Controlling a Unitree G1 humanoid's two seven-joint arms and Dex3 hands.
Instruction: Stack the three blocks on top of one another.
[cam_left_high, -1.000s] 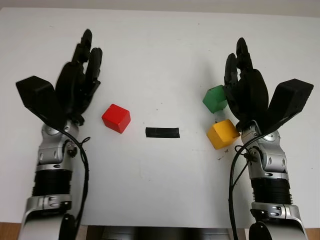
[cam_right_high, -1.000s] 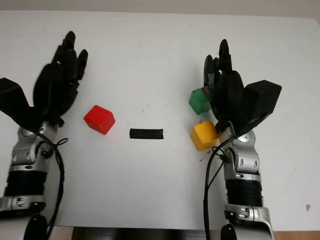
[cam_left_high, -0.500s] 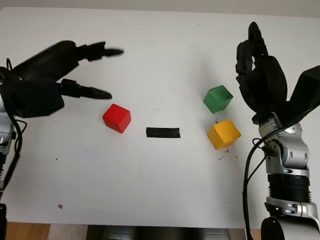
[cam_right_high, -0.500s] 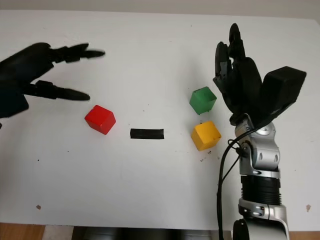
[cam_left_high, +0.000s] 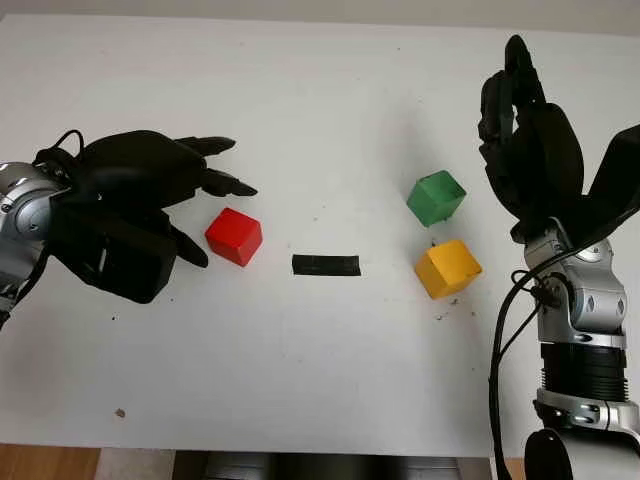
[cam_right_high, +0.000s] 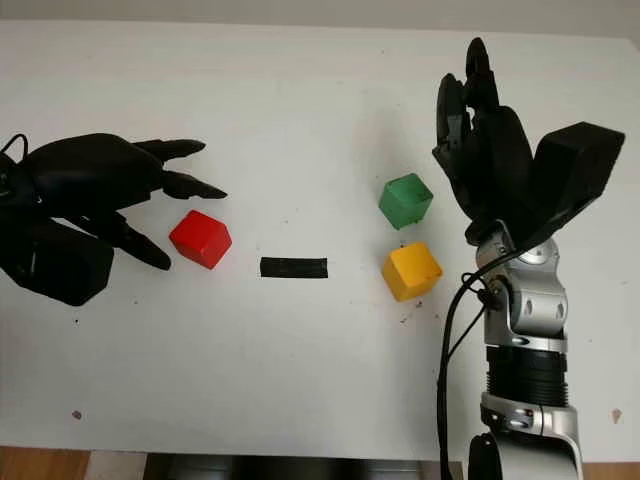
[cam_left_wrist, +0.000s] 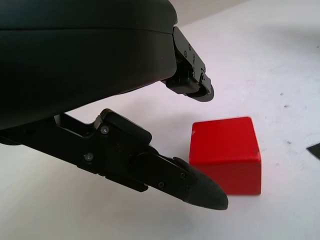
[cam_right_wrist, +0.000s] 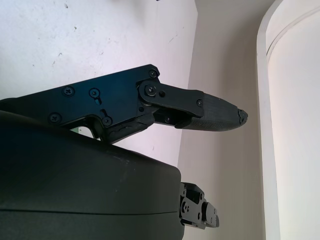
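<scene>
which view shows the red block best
The left wrist view: the red block sits close, two faces clear, beside the open left robot hand. Both eye views show it small on the table, untouched.

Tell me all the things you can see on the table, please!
red block: one, red, on the left part of the table, just beside the left robot hand's fingers
green block: one, green, on the right part, farther back than the yellow one
yellow block: one, yellow, just in front of the green one, apart from it
tape strip: one, black, flat in the middle
table: one, white
left robot hand: black, open, next to the red block
right robot hand: black, open, right of the green block
</scene>
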